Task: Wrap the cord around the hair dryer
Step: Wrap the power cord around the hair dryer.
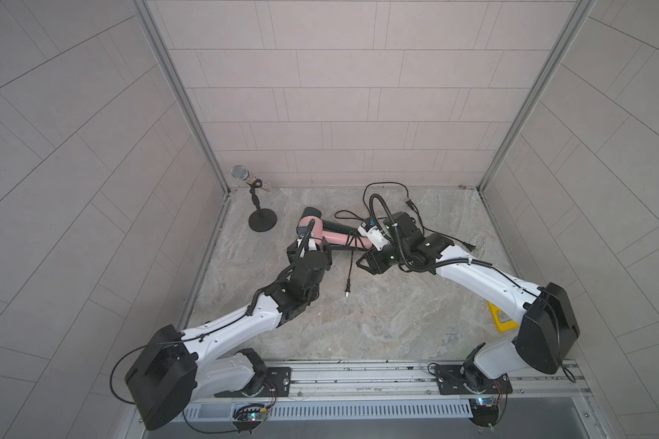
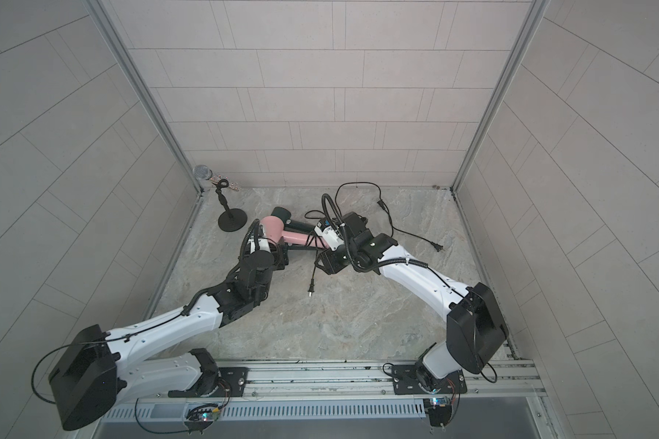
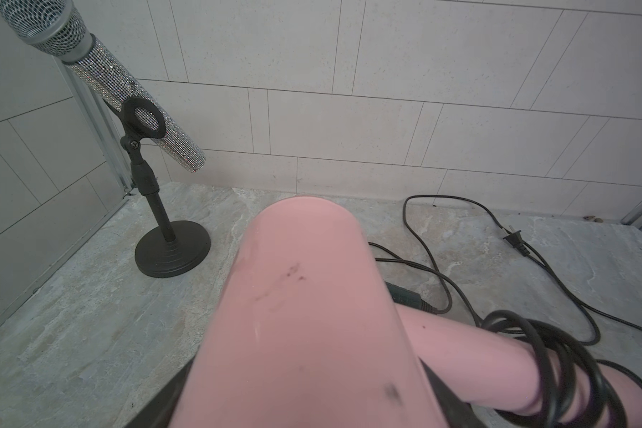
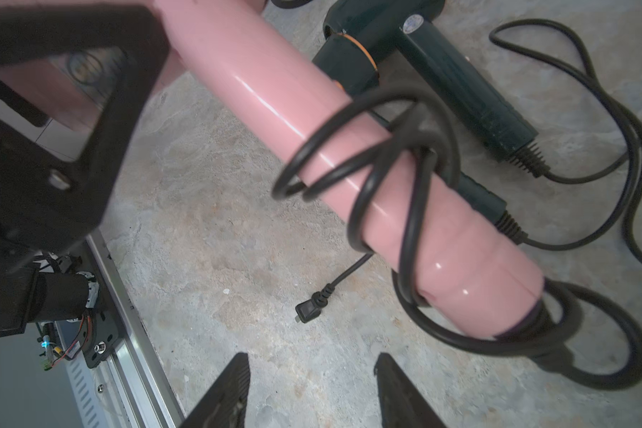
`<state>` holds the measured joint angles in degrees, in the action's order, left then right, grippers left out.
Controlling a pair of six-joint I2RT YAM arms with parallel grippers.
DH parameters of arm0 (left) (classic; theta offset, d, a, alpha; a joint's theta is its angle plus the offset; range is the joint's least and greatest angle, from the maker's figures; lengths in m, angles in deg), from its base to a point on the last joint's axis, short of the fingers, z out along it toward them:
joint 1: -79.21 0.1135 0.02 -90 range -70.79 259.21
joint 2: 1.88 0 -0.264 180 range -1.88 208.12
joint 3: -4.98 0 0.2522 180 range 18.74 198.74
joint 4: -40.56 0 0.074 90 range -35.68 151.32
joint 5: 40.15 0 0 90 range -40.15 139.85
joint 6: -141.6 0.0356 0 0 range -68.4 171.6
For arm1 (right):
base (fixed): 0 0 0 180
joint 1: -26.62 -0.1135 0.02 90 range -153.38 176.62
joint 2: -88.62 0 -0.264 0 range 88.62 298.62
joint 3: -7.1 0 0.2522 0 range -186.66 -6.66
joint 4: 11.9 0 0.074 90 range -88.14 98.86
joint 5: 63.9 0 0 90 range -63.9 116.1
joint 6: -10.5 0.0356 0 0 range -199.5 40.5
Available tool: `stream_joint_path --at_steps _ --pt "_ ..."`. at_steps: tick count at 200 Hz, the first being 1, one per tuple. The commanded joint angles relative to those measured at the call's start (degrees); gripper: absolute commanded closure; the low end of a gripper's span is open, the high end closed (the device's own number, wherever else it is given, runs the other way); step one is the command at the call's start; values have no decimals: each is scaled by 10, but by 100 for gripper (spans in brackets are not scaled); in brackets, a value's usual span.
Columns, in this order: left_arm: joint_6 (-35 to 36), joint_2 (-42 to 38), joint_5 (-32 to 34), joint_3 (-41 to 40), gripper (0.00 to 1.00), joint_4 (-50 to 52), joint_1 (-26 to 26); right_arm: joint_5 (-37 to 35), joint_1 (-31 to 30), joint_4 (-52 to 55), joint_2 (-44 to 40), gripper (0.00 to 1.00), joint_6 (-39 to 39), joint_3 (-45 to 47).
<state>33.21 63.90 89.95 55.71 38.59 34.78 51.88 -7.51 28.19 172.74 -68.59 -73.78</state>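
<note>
The pink hair dryer (image 1: pixel 333 237) (image 4: pixel 260 100) is held a little above the table, its barrel filling the left wrist view (image 3: pixel 304 315). My left gripper (image 1: pixel 309 249) is shut on that barrel, with a dark finger showing on each side of it. Several loose loops of the black cord (image 4: pixel 412 192) (image 1: pixel 352 247) (image 3: pixel 556 355) circle the handle. The cord's tail hangs down to its plug (image 1: pixel 347 292) (image 4: pixel 307 311), which lies on the table. My right gripper (image 4: pixel 312 357) (image 1: pixel 364 262) stands open just below the handle, with the cord's plug on the table just past its fingertips.
A dark hair dryer (image 1: pixel 335 226) (image 4: pixel 441 66) lies right behind the pink one, its own cord (image 1: pixel 381 185) trailing toward the back wall and right. A microphone on a stand (image 1: pixel 257 201) stands at the back left. A yellow object (image 1: pixel 503 319) lies at the right edge.
</note>
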Motion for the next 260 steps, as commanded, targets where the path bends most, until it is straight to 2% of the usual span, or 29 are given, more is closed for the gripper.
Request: stream_joint_path --at_steps 1,22,41,59,80,107,122,143,173,188,203,218,260 --pt "-3 -34 1 27 100 -25 0 9 29 11 -59 45 -4 26" --pt "-2 -43 2 35 100 -17 1 -14 66 5 -96 52 14 78" --pt "-9 -41 6 37 100 -14 2 -54 68 -11 -127 57 39 130" --pt "-19 -34 11 36 100 -13 3 -47 67 -86 -157 59 94 206" --pt "-33 -27 11 37 100 -15 5 -45 60 -235 -175 54 145 307" --pt "-40 -22 9 39 100 -14 7 -58 53 -384 -151 43 147 381" --pt "-40 -20 5 42 100 -10 8 -68 58 -415 -119 40 134 378" --pt "-43 -20 0 45 100 -1 11 -42 83 -443 -79 40 138 367" --pt "-54 -27 -16 46 100 17 20 2 113 -452 -78 39 161 359" --pt "-69 -31 -42 54 100 37 32 -5 123 -397 -94 40 128 343" --pt "-91 -30 -60 70 100 80 48 -49 135 -311 -102 44 85 309" --pt "-118 -31 -90 78 100 105 67 -45 157 -253 -95 45 55 267" --pt "-160 -46 -209 108 100 154 122 60 195 -237 -63 45 12 211"
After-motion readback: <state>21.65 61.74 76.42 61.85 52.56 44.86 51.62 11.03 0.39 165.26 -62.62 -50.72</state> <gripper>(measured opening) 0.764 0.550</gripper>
